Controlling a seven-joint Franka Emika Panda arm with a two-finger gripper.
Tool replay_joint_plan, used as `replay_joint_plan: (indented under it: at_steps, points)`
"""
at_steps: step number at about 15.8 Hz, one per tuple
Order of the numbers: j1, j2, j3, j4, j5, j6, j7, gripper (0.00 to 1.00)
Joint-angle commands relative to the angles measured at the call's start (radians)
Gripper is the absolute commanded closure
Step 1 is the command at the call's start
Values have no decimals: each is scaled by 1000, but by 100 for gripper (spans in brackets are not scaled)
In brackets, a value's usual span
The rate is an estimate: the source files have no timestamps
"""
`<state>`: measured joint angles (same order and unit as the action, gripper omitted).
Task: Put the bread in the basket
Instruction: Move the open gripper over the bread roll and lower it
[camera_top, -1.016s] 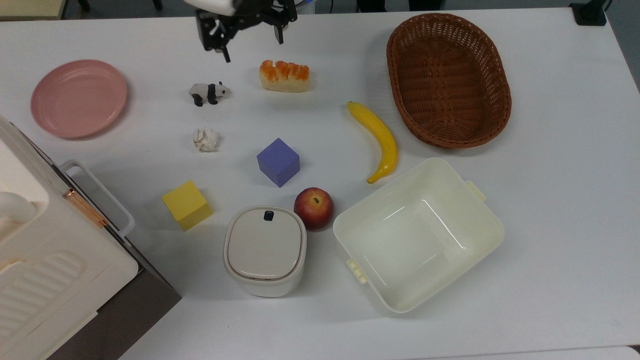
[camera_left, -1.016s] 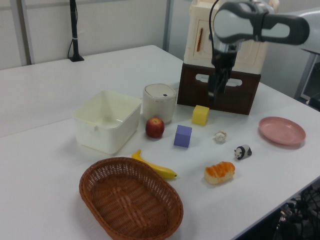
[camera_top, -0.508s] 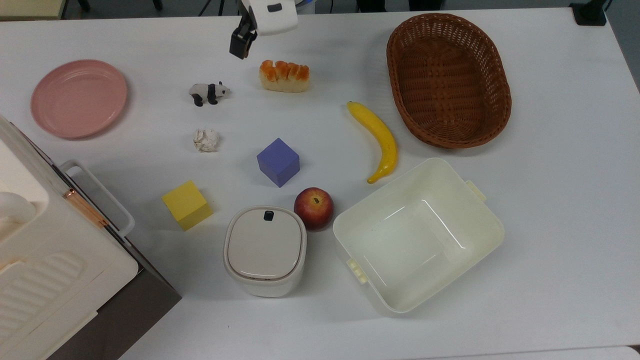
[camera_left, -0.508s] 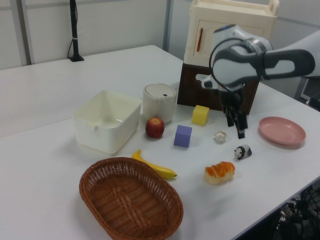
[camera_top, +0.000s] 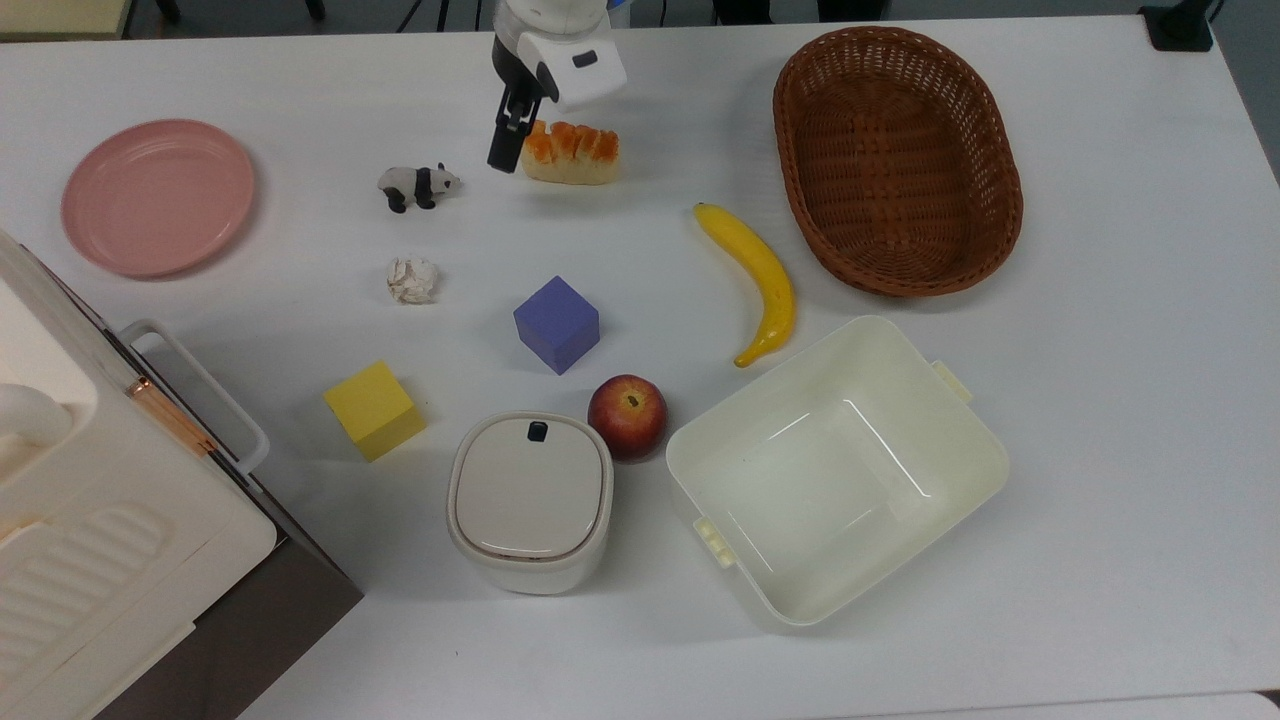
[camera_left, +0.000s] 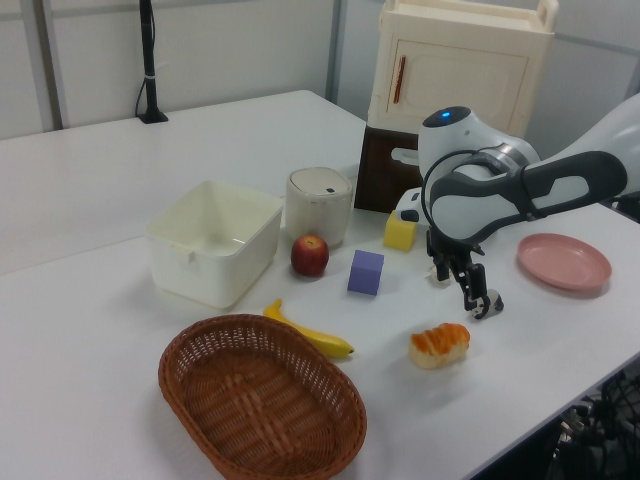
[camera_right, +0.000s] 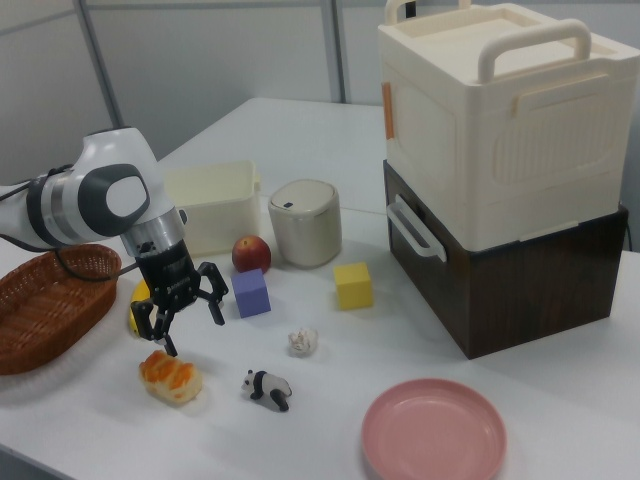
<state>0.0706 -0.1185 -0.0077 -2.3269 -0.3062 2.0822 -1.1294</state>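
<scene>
Approach step: spread black two-finger gripper (camera_right: 185, 313) hovers above the small orange-topped cream bread loaf (camera_right: 170, 377)

It seems slightly off-centre; next, centre, descend, pinch; brown oval wicker basket (camera_right: 45, 300) waits at the right view's far left.

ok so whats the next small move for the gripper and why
Probably lower straight onto the bread and close. In the right view the gripper hangs open just above the loaf, jaws spread, with nothing held. The bread lies on the table, apart from the panda figure, and the basket is empty, so the grasp seems to come before any carry.
</scene>
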Motion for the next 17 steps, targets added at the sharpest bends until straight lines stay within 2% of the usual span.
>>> replay_joint_plan:
  at_steps: [1, 4, 11, 17]
  points:
    - [2, -15, -5, -14, 9, 59, 28, 0]
    - [8, -16, 0, -15, 48, 46, 40, 0]
    - [3, -18, 95, -23, 90, -60, 63, 0]
    - [47, -4, 95, -52, 98, -67, 65, 0]
